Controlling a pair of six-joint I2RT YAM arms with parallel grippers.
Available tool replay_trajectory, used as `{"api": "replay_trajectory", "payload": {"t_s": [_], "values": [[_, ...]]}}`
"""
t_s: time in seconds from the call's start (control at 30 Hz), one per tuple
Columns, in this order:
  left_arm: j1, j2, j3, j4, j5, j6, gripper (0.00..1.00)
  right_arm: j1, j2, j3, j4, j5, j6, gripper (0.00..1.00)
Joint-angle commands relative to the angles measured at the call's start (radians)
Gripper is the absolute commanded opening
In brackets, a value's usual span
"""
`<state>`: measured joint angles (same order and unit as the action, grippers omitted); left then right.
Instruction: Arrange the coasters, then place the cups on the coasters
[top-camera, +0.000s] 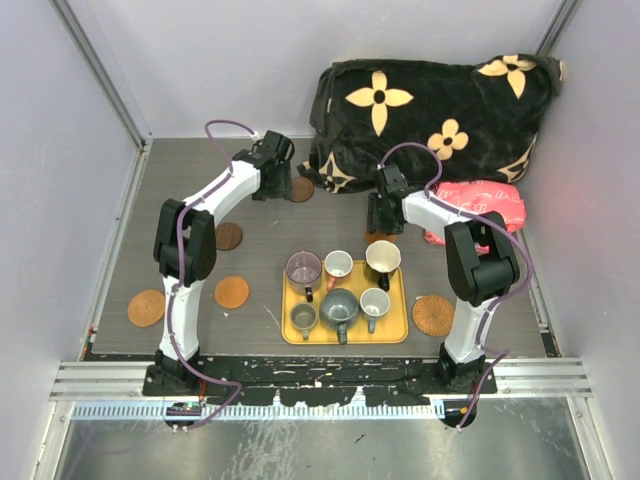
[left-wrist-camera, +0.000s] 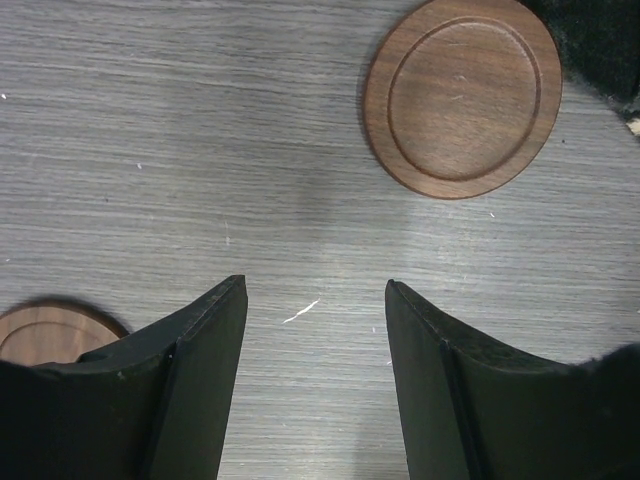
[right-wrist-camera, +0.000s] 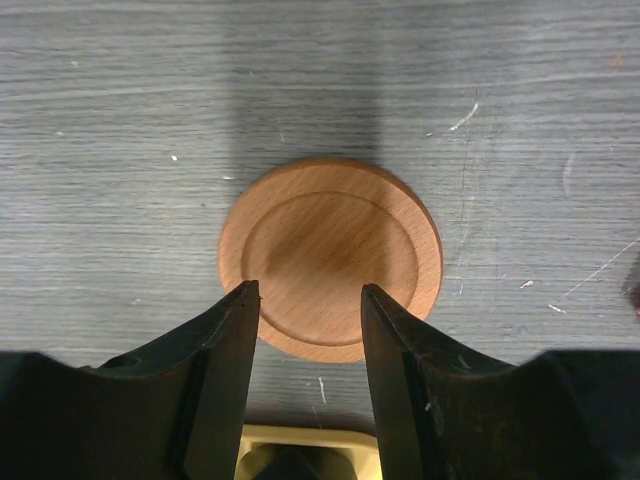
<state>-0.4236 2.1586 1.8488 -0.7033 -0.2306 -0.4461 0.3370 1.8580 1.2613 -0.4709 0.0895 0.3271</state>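
Six cups stand together on the yellow tray, among them a purple cup, a white cup with a pink handle and a black cup with cream inside. My right gripper is open just behind the tray, its fingertips over the near edge of an orange-brown coaster lying flat. My left gripper is open over bare table, beside a dark brown coaster. Other coasters lie at left: dark brown, orange-brown, tan. A wicker coaster lies right of the tray.
A black blanket with cream flowers fills the back right. A red bag lies beside the right arm. Grey walls close in the table on the left, back and right. The tray's yellow rim shows just under my right fingers.
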Motion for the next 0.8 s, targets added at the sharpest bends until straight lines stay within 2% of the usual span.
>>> {"api": "replay_trajectory", "payload": {"t_s": [0.0,0.37,0.77], "values": [[0.002,-0.051,0.038,-0.006,-0.008,0.019,0.60,-0.001,0.007,-0.013,0.058,0.039,-0.005,0.51],[0.002,-0.056,0.042,-0.009,-0.013,0.032,0.59,0.000,0.090,0.009,0.105,0.069,-0.005,0.51],[0.002,-0.064,0.045,-0.009,-0.013,0.031,0.59,0.001,0.209,0.123,0.117,0.075,-0.016,0.50]]}}
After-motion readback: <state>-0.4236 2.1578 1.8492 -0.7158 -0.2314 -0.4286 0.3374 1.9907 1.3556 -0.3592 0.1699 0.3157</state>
